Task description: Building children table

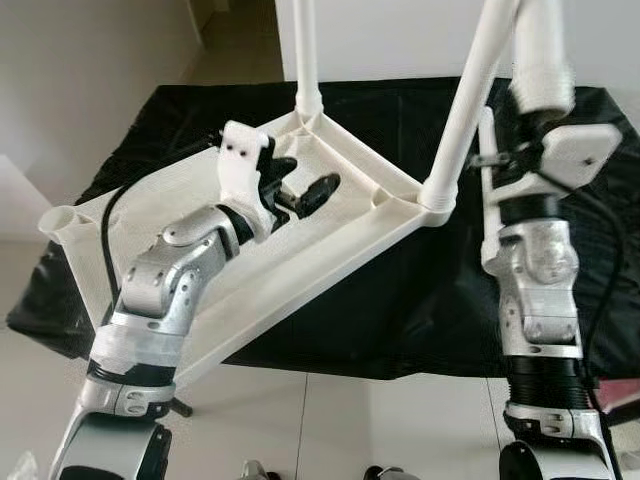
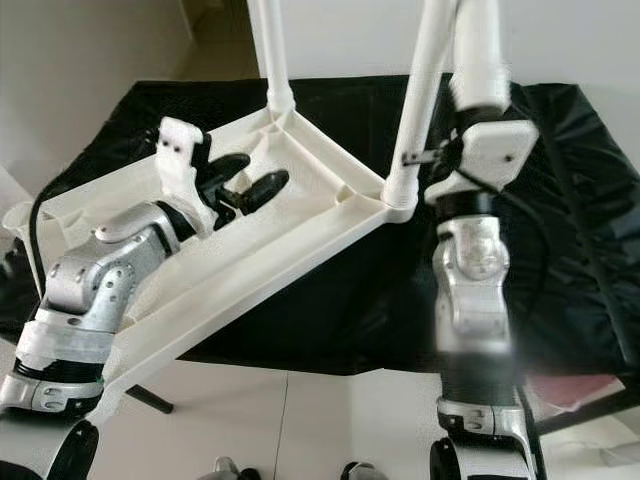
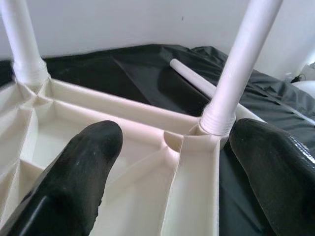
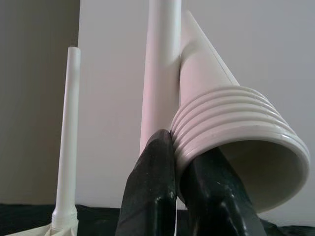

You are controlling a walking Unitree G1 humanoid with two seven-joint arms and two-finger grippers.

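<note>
On the desk (image 1: 400, 320), draped in black cloth, a white tabletop (image 1: 300, 260) lies upside down with its ribbed underside up and its near end sticking out over the desk edge toward the robot. Just over that underside hangs the left gripper (image 1: 305, 190), its two black fingers (image 3: 78, 182) spread apart and grasping nothing; in the left wrist view one finger sits above a ribbed bay and the other beyond the rim, over the cloth. Ahead of this gripper two legs stand upright in corner sockets: a far leg (image 1: 308, 50) and a right leg (image 1: 470, 100), which leans a little and is seated by its threaded end in the corner nearest the right arm. Beyond that corner, seen between the left gripper's fingers, a loose leg (image 3: 197, 81) lies flat on the cloth. To the right of the tabletop the right gripper (image 4: 179, 191) is raised and pointed upward, its fingers clenched close together against the ridged, threaded open end of a held leg (image 1: 540, 50), which rises past the top of the head views, just beside the right leg. Behind the desk are a pale wall and a strip of floor (image 1: 240, 45); light floor tiles show below the desk's near edge
</note>
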